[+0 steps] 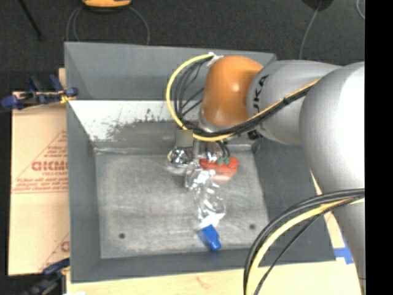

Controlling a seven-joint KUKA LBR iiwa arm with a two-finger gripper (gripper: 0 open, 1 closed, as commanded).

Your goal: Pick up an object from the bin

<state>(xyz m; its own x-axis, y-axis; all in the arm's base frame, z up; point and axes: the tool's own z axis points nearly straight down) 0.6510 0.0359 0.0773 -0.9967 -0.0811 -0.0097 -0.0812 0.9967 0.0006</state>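
Since the wrist (pixel 227 94) hangs straight over the gripper (pixel 193 149), you cannot tell whether it is wide or narrow. It sits by the red piece (pixel 222 165) and crinkled wrapper (pixel 207 196), in the middle of the bin (pixel 123 226).

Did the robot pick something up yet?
Not yet, as far as I can see. Done: the arm is down in the bin, its end effector at a small heap near the back. In hand: nothing visibly held; a shiny silver thing and a red piece lie right beside it. Left: gripping one thing and lifting it out.
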